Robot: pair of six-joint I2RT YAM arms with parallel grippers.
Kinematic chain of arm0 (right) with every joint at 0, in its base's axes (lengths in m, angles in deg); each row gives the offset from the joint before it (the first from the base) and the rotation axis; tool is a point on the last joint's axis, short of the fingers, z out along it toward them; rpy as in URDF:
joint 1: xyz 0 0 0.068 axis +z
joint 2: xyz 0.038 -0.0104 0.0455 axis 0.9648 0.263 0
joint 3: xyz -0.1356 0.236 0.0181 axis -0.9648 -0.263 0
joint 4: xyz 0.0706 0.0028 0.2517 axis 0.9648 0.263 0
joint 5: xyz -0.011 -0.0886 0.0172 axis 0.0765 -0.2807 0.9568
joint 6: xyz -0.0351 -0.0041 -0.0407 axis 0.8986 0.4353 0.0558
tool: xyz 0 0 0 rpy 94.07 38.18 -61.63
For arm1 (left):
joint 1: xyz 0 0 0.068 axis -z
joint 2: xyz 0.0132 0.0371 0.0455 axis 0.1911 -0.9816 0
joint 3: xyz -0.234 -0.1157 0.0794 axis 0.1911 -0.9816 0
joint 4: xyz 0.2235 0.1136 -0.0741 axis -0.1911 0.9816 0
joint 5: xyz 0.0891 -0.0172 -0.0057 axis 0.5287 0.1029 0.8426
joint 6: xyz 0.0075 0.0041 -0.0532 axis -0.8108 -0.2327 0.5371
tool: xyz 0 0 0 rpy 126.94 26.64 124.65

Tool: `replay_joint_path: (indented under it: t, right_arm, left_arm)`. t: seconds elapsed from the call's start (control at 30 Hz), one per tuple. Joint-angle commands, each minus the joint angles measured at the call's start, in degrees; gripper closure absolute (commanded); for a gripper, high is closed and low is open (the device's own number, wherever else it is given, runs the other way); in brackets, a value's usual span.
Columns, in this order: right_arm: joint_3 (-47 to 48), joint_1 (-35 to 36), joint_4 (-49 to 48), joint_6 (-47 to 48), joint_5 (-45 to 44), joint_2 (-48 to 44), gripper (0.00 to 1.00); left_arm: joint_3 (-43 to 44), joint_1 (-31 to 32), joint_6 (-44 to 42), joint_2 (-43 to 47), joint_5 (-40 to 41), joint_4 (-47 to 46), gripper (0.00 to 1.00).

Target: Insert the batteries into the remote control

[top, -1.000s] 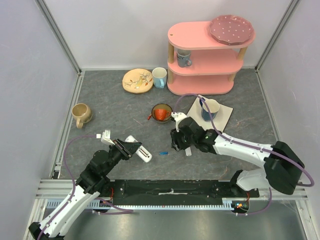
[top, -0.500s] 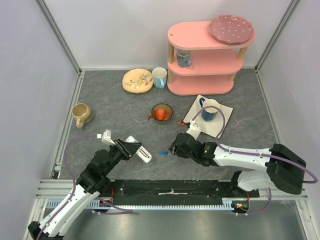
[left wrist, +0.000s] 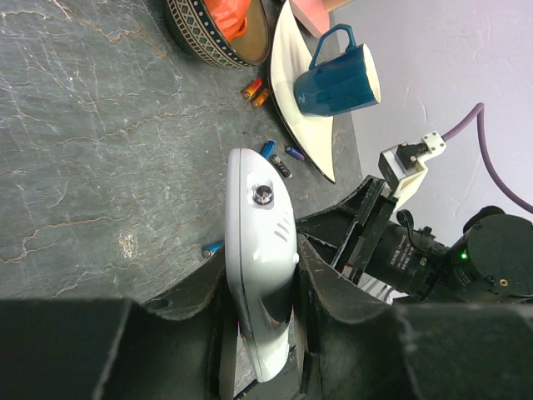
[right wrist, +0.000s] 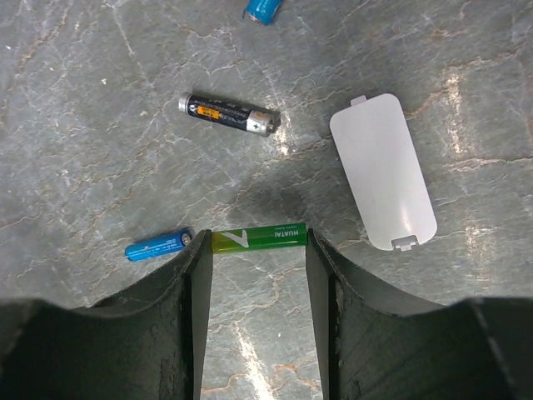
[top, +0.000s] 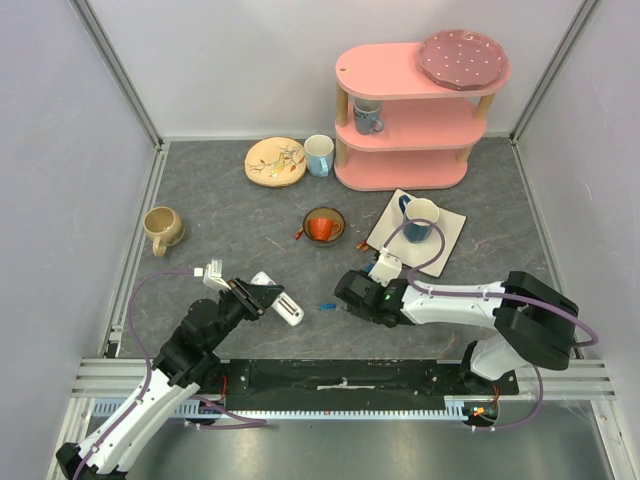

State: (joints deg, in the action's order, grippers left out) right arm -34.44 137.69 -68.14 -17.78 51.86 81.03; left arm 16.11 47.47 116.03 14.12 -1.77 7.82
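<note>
Clamping the white remote control (left wrist: 258, 225) by its front and back faces, the left gripper (left wrist: 262, 282) held it raised off the grey table (left wrist: 83, 150) at the near left, probably to steady it for loading. To its right, the right gripper (right wrist: 259, 260) was low over the table, its jaws straddling a green battery (right wrist: 258, 237) end to end; whether they squeezed it could not be told. A blue battery (right wrist: 156, 247), a dark battery (right wrist: 226, 113) and the detached battery cover (right wrist: 383, 171) lay nearby, apart.
</note>
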Motion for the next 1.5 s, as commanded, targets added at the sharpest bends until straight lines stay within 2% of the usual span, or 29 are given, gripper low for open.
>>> replay_joint_path:
  t: [0.0,0.23,0.53,0.8,0.9,1.0,1.03,1.07,1.13,1.17,1.2,1.27,1.47]
  right_arm:
    - [2.9,0.4,2.8,-2.6,-2.6,1.7,0.78]
    - [4.1,0.4,2.8,-0.8,-0.8,3.6,0.55]
    - [7.5,0.4,4.0,3.4,1.1,5.0,0.4]
    - [10.3,0.4,7.3,5.7,0.8,5.9,0.34]
    - [13.9,1.0,10.6,13.1,-3.9,4.2,0.35]
    - [15.4,1.4,9.9,29.5,-6.2,0.9,0.36]
    - [14.9,1.4,8.6,34.3,-5.3,-1.5,0.36]
    - [13.1,1.5,4.0,46.1,-1.1,-3.0,0.36]
    - [10.9,1.4,-0.6,56.1,3.6,-5.9,0.38]
    - [9.6,1.2,-0.7,64.0,5.3,-6.3,0.38]
    - [9.5,1.0,-0.2,66.9,9.4,-6.1,0.39]
    - [10.2,1.0,4.2,72.1,10.9,-3.7,0.4]
    - [7.8,1.0,1.7,75.5,14.9,-0.9,0.44]
  left_arm:
    - [-2.8,-0.1,-0.1,0.0,-0.5,0.8,0.98]
    - [-2.8,-0.2,-0.5,0.0,-0.7,1.0,0.98]
    - [-2.8,-0.2,-1.0,-0.1,-0.9,0.5,0.98]
    - [-2.8,-0.2,-1.0,-0.3,-1.3,0.5,0.98]
    - [-2.8,-0.2,-1.1,-0.1,-1.3,0.8,0.98]
    - [-2.5,-0.2,-1.3,-0.1,-1.2,1.1,0.98]
    - [-2.4,-0.2,-1.3,-0.1,-1.2,1.1,0.98]
    - [-2.4,-0.2,-1.3,0.0,-1.2,1.1,0.98]
    - [-2.4,-0.2,-1.2,-0.1,-1.2,1.2,0.98]
    - [-2.4,-0.2,-1.2,-0.1,-1.2,1.2,0.98]
    - [-2.4,-0.1,-1.2,0.0,-1.3,1.0,0.98]
    - [-2.3,-0.2,-1.2,0.1,-1.2,1.1,0.98]
    - [-2.2,-0.2,-1.7,0.8,-1.2,1.4,0.98]
